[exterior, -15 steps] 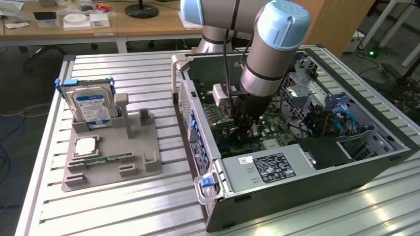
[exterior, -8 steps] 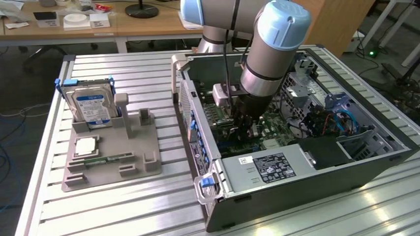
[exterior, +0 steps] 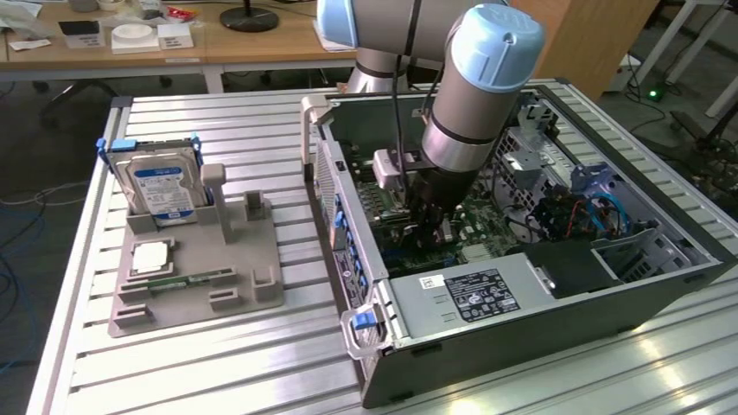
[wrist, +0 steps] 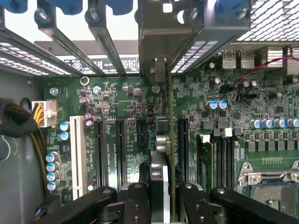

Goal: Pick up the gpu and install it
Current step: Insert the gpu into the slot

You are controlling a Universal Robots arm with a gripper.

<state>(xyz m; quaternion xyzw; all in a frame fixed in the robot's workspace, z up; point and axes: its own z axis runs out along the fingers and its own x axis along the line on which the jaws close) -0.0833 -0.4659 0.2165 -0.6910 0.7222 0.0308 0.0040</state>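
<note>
**A:** Where is your end effector [exterior: 429,226] sitting right now?

**B:** You have it lowered inside the open grey metal computer case [exterior: 645,298] that lies on its side on the slatted aluminium bench [exterior: 231,363]. It hangs just above the green motherboard [wrist: 126,100].

**A:** And the thin flat green circuit-board gpu [wrist: 171,154] with the silver end bracket?

**B:** You are gripping it. In the wrist view the black fingers [wrist: 138,198] are closed on the card from both sides, and you see it edge-on, running straight out from between them.

**A:** Which way does it lie relative to the slots?

**B:** Its long axis runs parallel to the long black expansion slots [wrist: 119,149] and points toward the rear wall of the case, where the silver bracket end meets the slot openings [wrist: 161,70]. The card stands on edge, directly below your end effector, between two of the dark slots. Whether its lower edge is already seated or only hovering over a slot, you cannot tell.

**A:** Anything else nearby?

**B:** The silver hard drive with the blue label [exterior: 162,186] stands in the grey plastic holder [exterior: 196,285], well apart from the case.
</note>
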